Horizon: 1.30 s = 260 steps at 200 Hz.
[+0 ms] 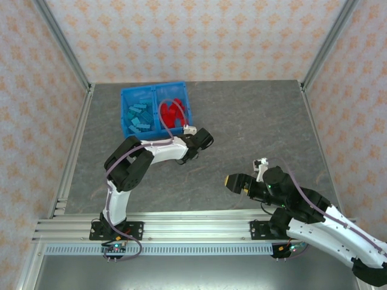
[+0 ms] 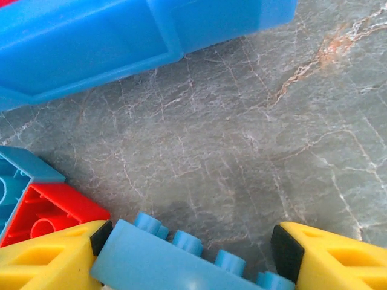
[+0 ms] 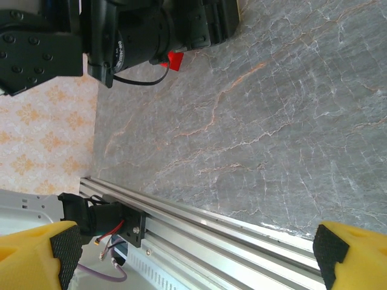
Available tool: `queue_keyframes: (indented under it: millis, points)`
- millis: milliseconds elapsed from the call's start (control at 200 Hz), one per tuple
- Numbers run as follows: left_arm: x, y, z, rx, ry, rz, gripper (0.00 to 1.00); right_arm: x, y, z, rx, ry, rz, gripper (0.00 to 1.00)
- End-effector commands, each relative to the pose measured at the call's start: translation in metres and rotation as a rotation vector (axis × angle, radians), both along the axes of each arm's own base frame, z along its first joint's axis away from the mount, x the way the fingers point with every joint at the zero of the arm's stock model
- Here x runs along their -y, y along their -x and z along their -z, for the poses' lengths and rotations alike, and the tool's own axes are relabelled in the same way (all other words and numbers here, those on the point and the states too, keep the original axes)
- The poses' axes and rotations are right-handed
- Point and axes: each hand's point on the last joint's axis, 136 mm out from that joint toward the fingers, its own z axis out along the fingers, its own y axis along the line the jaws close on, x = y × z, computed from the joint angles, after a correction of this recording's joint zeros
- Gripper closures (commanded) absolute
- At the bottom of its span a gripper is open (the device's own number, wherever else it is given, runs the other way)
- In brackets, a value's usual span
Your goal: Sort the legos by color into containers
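Left gripper [image 2: 192, 244] is down by the tabletop [image 2: 242, 139] just outside the bin [image 2: 91, 42], with a light blue lego [image 2: 169, 266] between its fingers and a red lego [image 2: 48, 214] beside it. Can't tell if it's actually clamped. Right gripper [image 3: 196, 248] hangs wide apart, holding nothing.

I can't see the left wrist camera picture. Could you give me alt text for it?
A light blue lego brick sits between the yellow fingers of the left hand, at the bottom of the picture. A red brick lies beside it, and the blue bin crosses the top above the grey stone-patterned table.
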Motion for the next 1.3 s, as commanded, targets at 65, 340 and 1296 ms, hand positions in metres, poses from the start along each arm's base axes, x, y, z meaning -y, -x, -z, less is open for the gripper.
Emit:
queue_keyframes:
  millis: [65,340,1296]
  points:
    - [-0.004,0.033,0.017,-0.077,0.06,0.01,0.36,0.003,0.0,0.007,-0.015,0.013,0.019,0.01]
    - [-0.006,0.035,-0.024,0.006,0.137,0.011,0.5,0.004,0.002,0.005,-0.022,0.005,0.021,0.01]
    - [-0.213,-0.131,-0.177,0.202,0.367,-0.397,0.49,-0.003,-0.005,-0.006,0.05,-0.025,0.005,0.01]
